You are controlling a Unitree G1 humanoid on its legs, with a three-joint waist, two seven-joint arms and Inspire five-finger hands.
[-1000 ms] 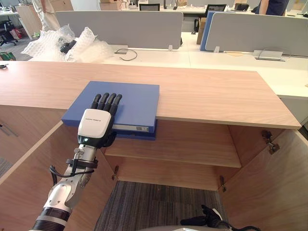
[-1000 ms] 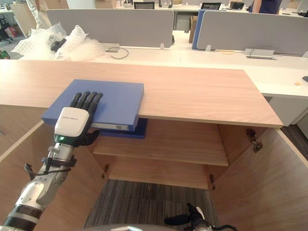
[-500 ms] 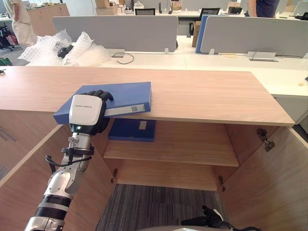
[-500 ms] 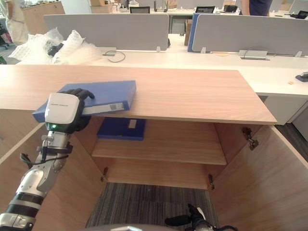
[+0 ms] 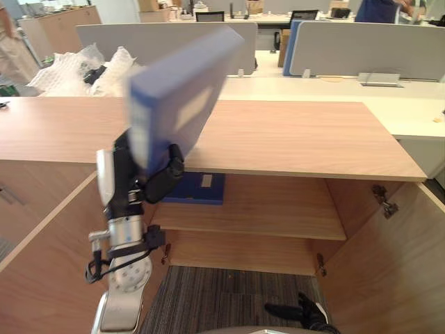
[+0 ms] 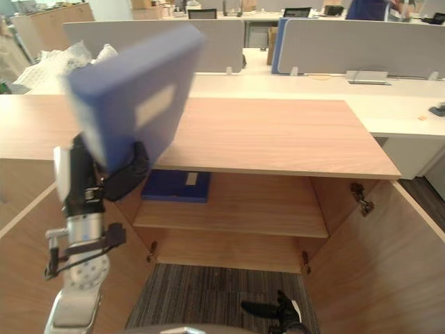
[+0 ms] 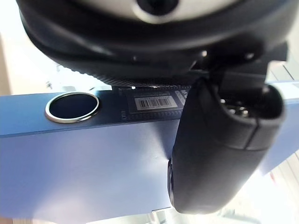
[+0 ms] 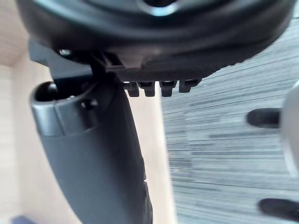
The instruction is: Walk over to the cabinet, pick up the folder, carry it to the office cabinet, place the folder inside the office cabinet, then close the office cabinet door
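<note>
Up off the cabinet top since a moment ago, the blue folder is now riding in the air at the near left, tilted steeply with one long edge uppermost. The left hand is clamping it from below, curled round its lower end. From the left wrist, the thumb is pressing flat on the blue cover beside a metal-ringed hole and a barcode label, details the head views are not giving. Nearest and lowest, the right hand is hanging over the striped carpet; it is open. Farther in, a second blue folder is lying flat on the shelf inside the open cabinet. Beyond, bubble wrap is sitting on the far left desk.
</note>
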